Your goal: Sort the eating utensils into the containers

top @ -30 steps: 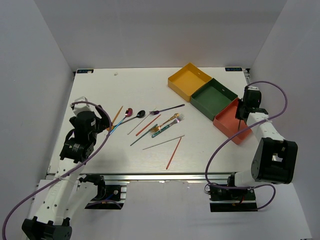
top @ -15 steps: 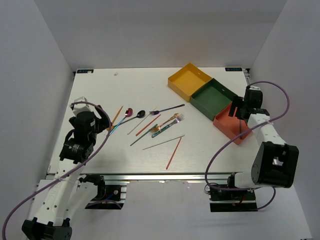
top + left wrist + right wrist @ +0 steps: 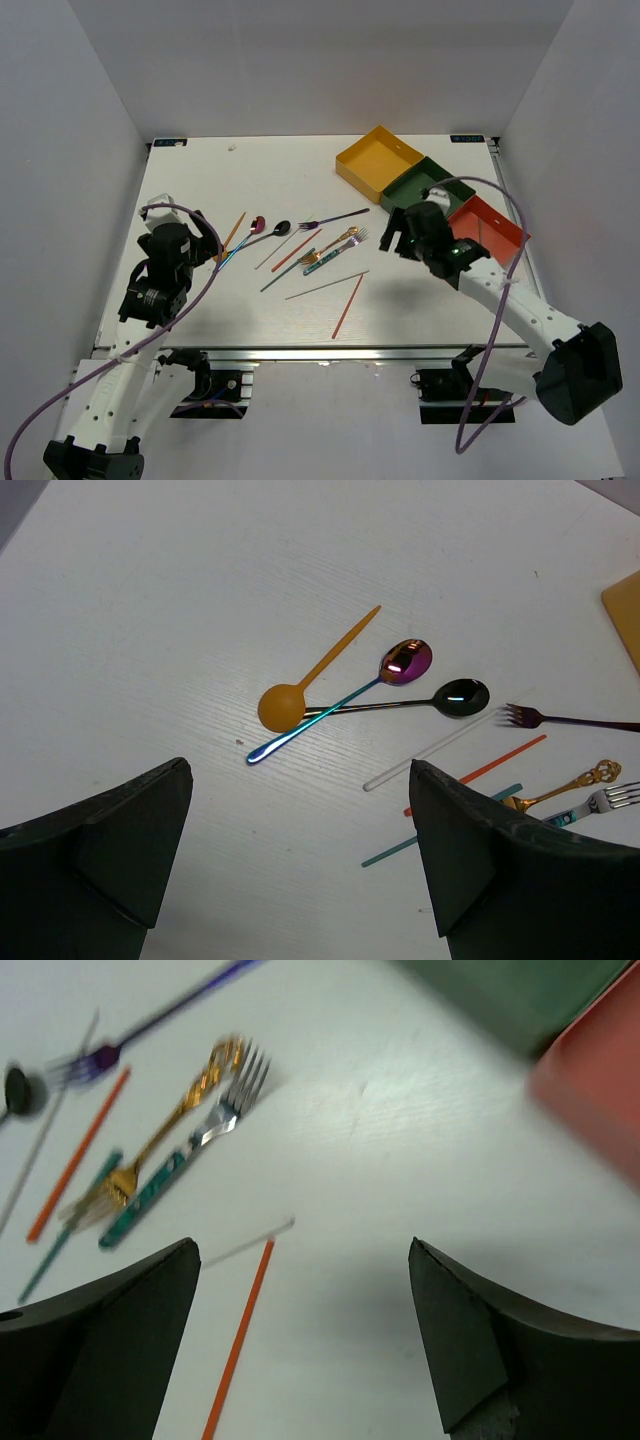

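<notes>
R pincer [image 3: 300, 1350]: released, jaws spread wide, nothing between them. Hangs over bare table [image 3: 280, 170], between the trays and the utensil pile.
Near R pincer: red stick [image 3: 238, 1335] and pale stick [image 3: 247, 1241] lie closest. Gold fork [image 3: 170, 1125] and teal-handled fork [image 3: 160, 1182] lie farther on, side by side and touching. This view is blurred.
L pincer [image 3: 300, 870]: released, empty. Hovers at the left end of the pile.
Near L pincer: orange spoon [image 3: 290, 695], pink spoon [image 3: 405, 662] and dark spoon [image 3: 460, 695], with handles crossing. Purple fork [image 3: 560, 720] lies beyond.
Trays: yellow tray [image 3: 378, 160], green tray [image 3: 432, 185] and red tray [image 3: 490, 222] sit edge to edge in a diagonal row at far right. Contents: one stick in the red tray; the other two look empty.
Utensils: every piece seen but the one in the red tray lies loose mid-table, well apart from the trays.
Step (est.): R arm is reaching for a pick; most of the sort is not yet done.
Next move (est.): pick one piece and set the jaws across its shaft. Descend to table level, clench, then carry to the matching tray.
Caution: shafts are thin and flat, so slip is likely. The touching forks may come up as a pair.
</notes>
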### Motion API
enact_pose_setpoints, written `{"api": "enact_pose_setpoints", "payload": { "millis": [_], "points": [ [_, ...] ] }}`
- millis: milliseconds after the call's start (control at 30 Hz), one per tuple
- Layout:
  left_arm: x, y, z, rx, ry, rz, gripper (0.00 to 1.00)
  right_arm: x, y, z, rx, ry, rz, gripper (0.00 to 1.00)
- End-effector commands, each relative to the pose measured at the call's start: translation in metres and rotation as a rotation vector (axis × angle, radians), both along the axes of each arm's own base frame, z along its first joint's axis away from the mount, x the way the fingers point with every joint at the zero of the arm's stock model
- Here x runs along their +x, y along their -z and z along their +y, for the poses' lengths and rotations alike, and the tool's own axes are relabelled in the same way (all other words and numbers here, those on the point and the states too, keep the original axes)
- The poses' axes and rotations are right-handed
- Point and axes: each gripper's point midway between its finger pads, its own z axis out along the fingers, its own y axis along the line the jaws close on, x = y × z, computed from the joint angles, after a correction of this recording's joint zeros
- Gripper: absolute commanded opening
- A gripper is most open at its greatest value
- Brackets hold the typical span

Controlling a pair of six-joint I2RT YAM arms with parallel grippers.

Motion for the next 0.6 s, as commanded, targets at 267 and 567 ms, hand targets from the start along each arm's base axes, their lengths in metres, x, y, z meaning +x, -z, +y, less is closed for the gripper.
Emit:
{"api": "enact_pose_setpoints", "payload": {
  "millis": [267, 567],
  "points": [
    [0.001, -0.008, -0.001, -0.004, 0.002, -0.032, 0.98, -0.072, 0.066, 0.103, -0.128, 0.122, 0.177, 0.89],
    [-0.003, -0.014, -0.004, -0.013, 0.018, -0.058, 0.98, -0.110, 0.111, 0.132, -0.278, 0.139, 0.285, 0.81]
  ]
}}
